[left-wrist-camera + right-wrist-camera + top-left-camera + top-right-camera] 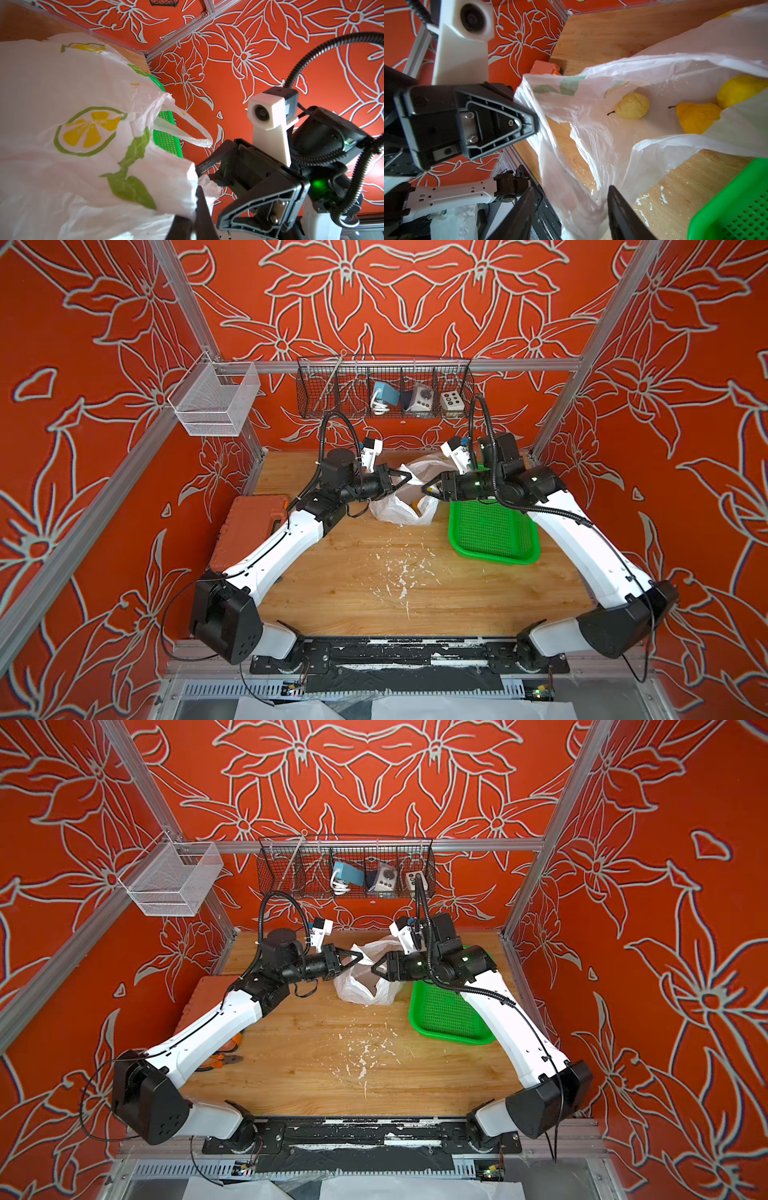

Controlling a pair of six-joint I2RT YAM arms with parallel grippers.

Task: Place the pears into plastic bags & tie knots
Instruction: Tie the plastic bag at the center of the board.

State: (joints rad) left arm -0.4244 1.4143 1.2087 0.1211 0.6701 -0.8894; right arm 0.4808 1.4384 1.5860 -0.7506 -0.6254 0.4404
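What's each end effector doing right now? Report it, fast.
Left end effector: closed, pinching the rim of the plastic bag.
Right end effector: open, bag film between its jaws, not clamped.

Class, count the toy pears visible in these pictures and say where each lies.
3, all inside the thin white printed plastic bag: a pale cream pear lying apart, an orange-yellow pear beside a bright yellow pear that film partly covers. Others may be hidden.

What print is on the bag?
The bag shows yellow citrus slices and green leaves; left wrist view.
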